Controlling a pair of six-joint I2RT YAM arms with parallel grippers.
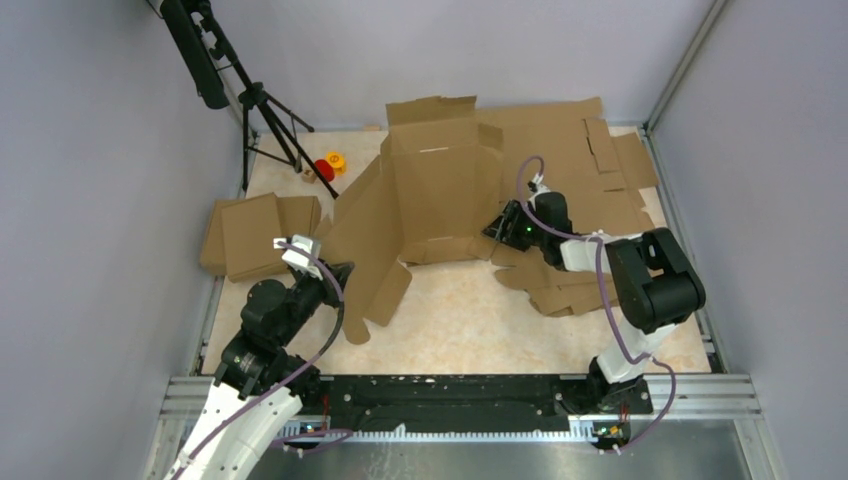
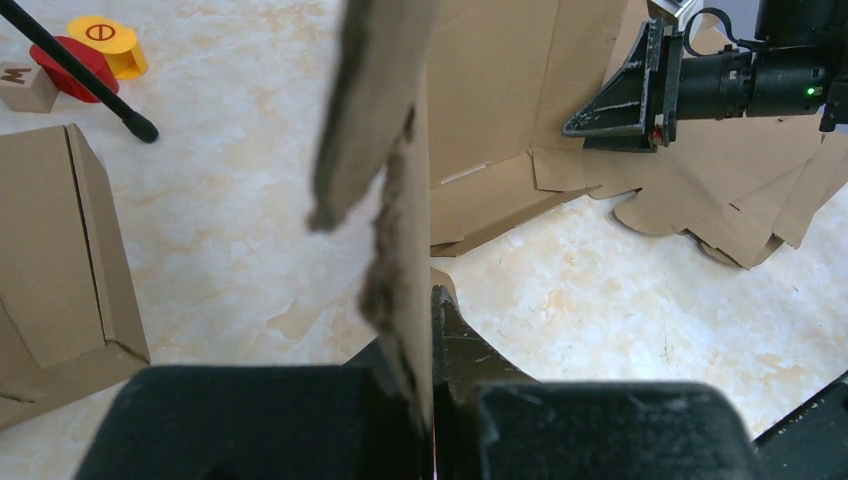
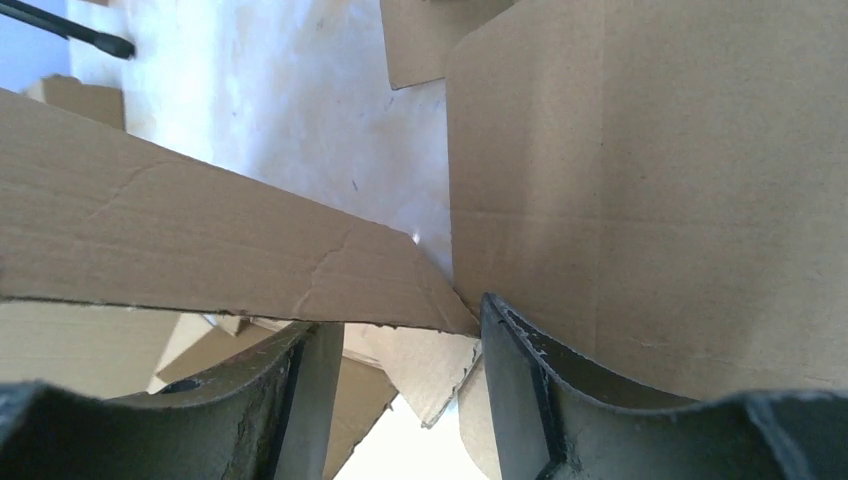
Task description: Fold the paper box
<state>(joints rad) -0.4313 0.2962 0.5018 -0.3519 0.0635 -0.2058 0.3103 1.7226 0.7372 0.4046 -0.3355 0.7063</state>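
Note:
The paper box [image 1: 430, 190] stands half-formed at mid-table, its back panel upright and a long left flap reaching toward me. My left gripper [image 1: 338, 278] is shut on that flap's edge; in the left wrist view the cardboard flap [image 2: 375, 150] runs edge-on into the gripper [image 2: 428, 345]. My right gripper [image 1: 498, 228] sits at the box's lower right corner. In the right wrist view that gripper [image 3: 400, 345] is open. A creased flap [image 3: 200, 250] crosses just beyond the fingertips, and a broad panel [image 3: 650, 200] lies behind the right finger [image 3: 515, 385].
A pile of flat slotted cardboard sheets [image 1: 590, 165] lies at the back right, with smaller pieces [image 1: 555, 290] under the right arm. Folded cartons [image 1: 255, 235] sit at the left. A black tripod [image 1: 262, 110] and red and yellow toys [image 1: 328, 165] stand back left.

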